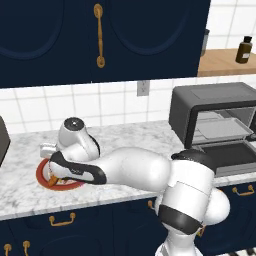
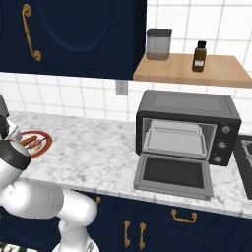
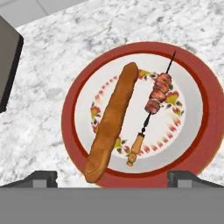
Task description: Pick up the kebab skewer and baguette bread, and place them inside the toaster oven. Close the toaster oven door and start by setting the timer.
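Hand point(image 3: 112, 178) spread wide above red-rimmed plate point(image 3: 205, 135) holding baguette bread point(image 3: 111, 120) beside kebab skewer point(image 3: 153, 105).

A white robot arm with dark joints point(image 1: 150, 172) rises from its base, bends at the elbow and reaches low and far to its left. Its two-finger gripper point(image 3: 112, 178) points downward, dark fingertips point(image 3: 43, 178) spread wide apart, holding nothing.
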Available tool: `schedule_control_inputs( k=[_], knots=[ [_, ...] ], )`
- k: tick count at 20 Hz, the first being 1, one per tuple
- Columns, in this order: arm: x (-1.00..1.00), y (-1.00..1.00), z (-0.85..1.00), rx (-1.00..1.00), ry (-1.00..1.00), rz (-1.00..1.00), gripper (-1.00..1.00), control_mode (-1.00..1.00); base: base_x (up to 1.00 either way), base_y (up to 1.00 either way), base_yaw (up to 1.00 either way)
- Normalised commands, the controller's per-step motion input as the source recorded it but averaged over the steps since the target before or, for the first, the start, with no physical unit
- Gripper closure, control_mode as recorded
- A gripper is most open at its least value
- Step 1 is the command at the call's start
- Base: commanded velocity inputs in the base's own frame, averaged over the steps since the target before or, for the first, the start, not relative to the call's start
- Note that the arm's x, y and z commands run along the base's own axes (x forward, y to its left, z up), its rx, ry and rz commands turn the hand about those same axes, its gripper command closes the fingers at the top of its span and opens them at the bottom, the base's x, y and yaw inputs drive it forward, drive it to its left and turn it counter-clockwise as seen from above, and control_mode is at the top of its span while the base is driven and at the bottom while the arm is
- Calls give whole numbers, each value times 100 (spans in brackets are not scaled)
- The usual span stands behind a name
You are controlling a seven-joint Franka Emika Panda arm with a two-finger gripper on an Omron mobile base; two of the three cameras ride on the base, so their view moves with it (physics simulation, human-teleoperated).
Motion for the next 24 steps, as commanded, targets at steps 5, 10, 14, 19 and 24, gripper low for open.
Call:
schedule_control_inputs(
  k=[5,10,14,19,24],
  knots=[
    [38,34,-53,-2,6,-2,-100,-100,0,0,0],
    [28,15,-29,-8,16,-5,-100,-100,0,0,0],
    [37,23,-21,-10,16,-6,-100,-100,0,0,0],
    [29,34,-25,-4,9,-2,-100,-100,0,0,0],
    [17,29,-21,-6,6,-2,-100,-100,0,0,0]
  ],
)
